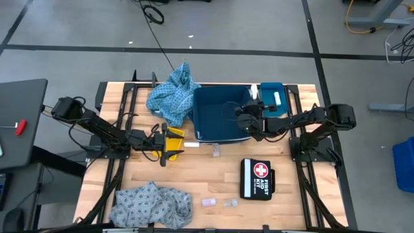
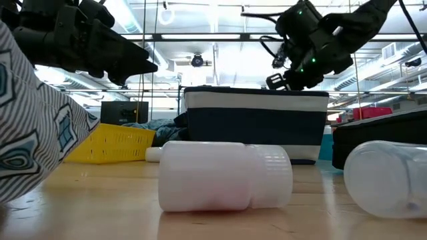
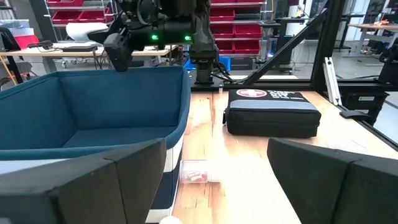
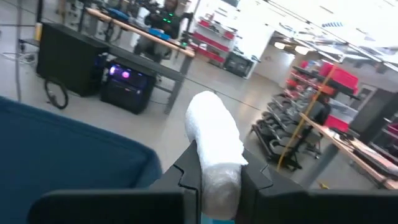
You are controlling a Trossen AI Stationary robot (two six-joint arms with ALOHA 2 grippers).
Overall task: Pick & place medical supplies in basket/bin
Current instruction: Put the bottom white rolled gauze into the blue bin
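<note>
A dark blue bin (image 1: 220,113) stands at the table's middle far side. My right gripper (image 1: 240,120) hangs over the bin's right rim, shut on a small white roll (image 4: 214,143); the low view shows it above the bin's rim (image 2: 287,77). My left gripper (image 1: 169,145) is open and level, pointing at the bin's near left corner with nothing between its fingers (image 3: 217,165). One light-blue patterned cloth (image 1: 171,96) lies bunched beside the bin's left side. Another cloth (image 1: 152,204) lies bunched at the near left edge. Two small plastic bottles lie on the table near the front. My right gripper pinches the white roll's near end (image 4: 219,180) between its two fingers. The roll lies along the fingers and sticks out past their tips. It is lifted clear, above the gap between the bin's right rim and the teal tray.
A black first aid kit (image 1: 257,178) lies at the near right. A teal tray (image 1: 272,97) with a white roll stands right of the bin. A yellow basket (image 1: 173,137) sits under my left gripper. Small white pieces (image 1: 215,151) lie before the bin.
</note>
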